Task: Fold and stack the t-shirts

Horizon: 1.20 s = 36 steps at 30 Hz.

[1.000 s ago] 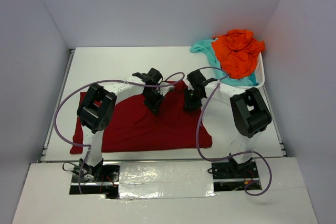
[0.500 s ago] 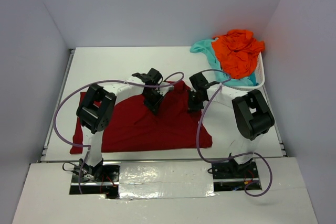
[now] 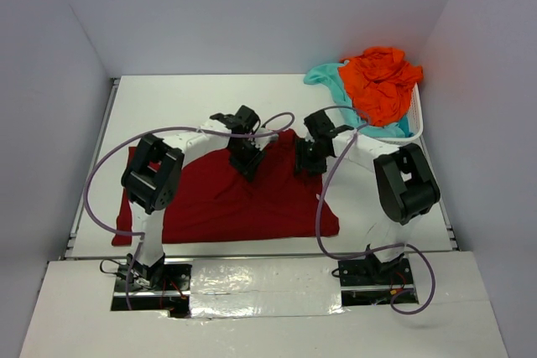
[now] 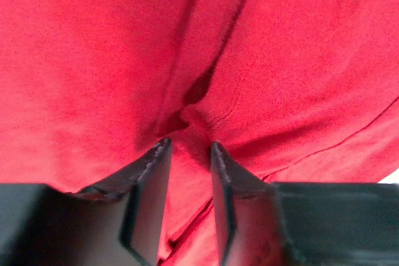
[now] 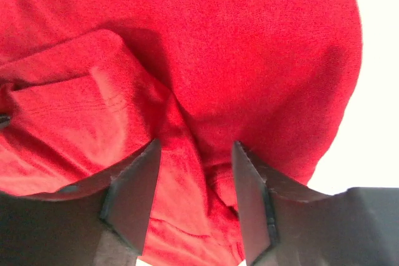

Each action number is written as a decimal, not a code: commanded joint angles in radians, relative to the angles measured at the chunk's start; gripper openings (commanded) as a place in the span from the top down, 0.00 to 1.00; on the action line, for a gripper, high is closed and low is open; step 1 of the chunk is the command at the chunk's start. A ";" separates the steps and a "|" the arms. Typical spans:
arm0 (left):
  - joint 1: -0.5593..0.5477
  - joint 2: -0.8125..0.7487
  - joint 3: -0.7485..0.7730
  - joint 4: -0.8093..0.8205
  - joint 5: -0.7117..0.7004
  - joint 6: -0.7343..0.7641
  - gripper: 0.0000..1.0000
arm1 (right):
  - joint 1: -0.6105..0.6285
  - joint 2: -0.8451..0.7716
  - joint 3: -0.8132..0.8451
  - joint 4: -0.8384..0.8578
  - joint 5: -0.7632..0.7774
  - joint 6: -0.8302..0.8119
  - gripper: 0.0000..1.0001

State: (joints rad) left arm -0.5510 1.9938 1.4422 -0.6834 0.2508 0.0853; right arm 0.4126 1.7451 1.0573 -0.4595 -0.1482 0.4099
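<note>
Now, left jaws: parted, holding nothing, above a ridge in the dark red t-shirt, which lies spread on the desk. Right jaws: parted likewise, gripping nothing. Pinch its far edge evenly on both sides, so your fold lands square.

The left arm rises from its base on the near side of the dark red t-shirt. It bends at a raised elbow over the shirt's left part and reaches towards the shirt's far edge. Its wrist tips down, so the left gripper points at the cloth just right of the shirt's middle. Its fingers stand a little apart, just short of a pinched ridge.

The right arm has its elbow beyond the shirt's right edge, forearm reaching leftward. The right gripper hangs over the shirt's far right part, fingers parted wider, a fold showing between them.
</note>
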 commanded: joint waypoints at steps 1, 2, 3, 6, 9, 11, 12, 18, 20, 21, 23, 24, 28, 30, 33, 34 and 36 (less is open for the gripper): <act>0.036 -0.036 0.125 -0.053 -0.021 0.042 0.54 | -0.026 -0.051 0.116 -0.056 -0.001 -0.055 0.42; 0.043 -0.046 0.160 -0.067 -0.009 0.051 0.47 | -0.032 -0.071 0.142 -0.064 -0.004 -0.062 0.41; 0.060 -0.055 0.222 -0.086 -0.002 0.056 0.46 | -0.044 -0.078 0.189 -0.068 -0.008 -0.062 0.41; 0.100 -0.107 0.297 -0.096 0.019 0.088 0.32 | -0.049 -0.047 0.294 -0.071 -0.037 -0.048 0.46; 0.225 -0.205 0.259 -0.053 0.001 0.070 0.28 | -0.049 0.074 0.412 -0.112 -0.051 -0.013 0.54; 0.330 -0.225 0.198 -0.002 -0.013 0.024 0.28 | -0.049 0.137 0.490 -0.133 -0.042 0.003 0.49; 0.433 -0.216 0.189 -0.002 -0.033 0.015 0.28 | -0.049 0.189 0.516 -0.158 -0.033 0.026 0.43; 0.761 -0.074 0.213 -0.022 -0.119 -0.025 0.22 | -0.047 0.315 0.647 -0.217 -0.019 0.072 0.39; 0.816 -0.028 0.231 -0.004 -0.146 -0.018 0.20 | -0.047 0.327 0.668 -0.238 0.007 0.076 0.40; 0.829 -0.014 0.236 0.004 -0.153 -0.007 0.19 | -0.046 0.329 0.664 -0.235 0.010 0.079 0.40; 0.859 0.026 0.241 0.019 -0.182 0.004 0.19 | -0.047 0.318 0.641 -0.217 0.012 0.087 0.40; 0.865 0.042 0.244 0.024 -0.191 0.002 0.19 | -0.046 0.317 0.636 -0.214 0.010 0.090 0.40; 0.898 0.114 0.261 0.030 -0.200 0.004 0.19 | -0.044 0.333 0.624 -0.209 -0.013 0.101 0.41; 0.907 0.148 0.254 0.036 -0.220 -0.004 0.19 | -0.037 0.338 0.621 -0.206 -0.022 0.104 0.41; 0.919 0.175 0.227 0.047 -0.222 -0.007 0.20 | -0.034 0.340 0.607 -0.194 -0.033 0.116 0.42; 0.919 0.187 0.222 0.045 -0.229 -0.006 0.20 | -0.034 0.340 0.604 -0.189 -0.036 0.122 0.42; 0.921 0.197 0.199 0.054 -0.232 -0.001 0.21 | -0.034 0.344 0.601 -0.183 -0.040 0.125 0.45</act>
State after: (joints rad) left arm 0.3576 2.1567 1.6684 -0.6353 0.0349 0.0784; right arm 0.3695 2.0937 1.6562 -0.6659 -0.1745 0.5144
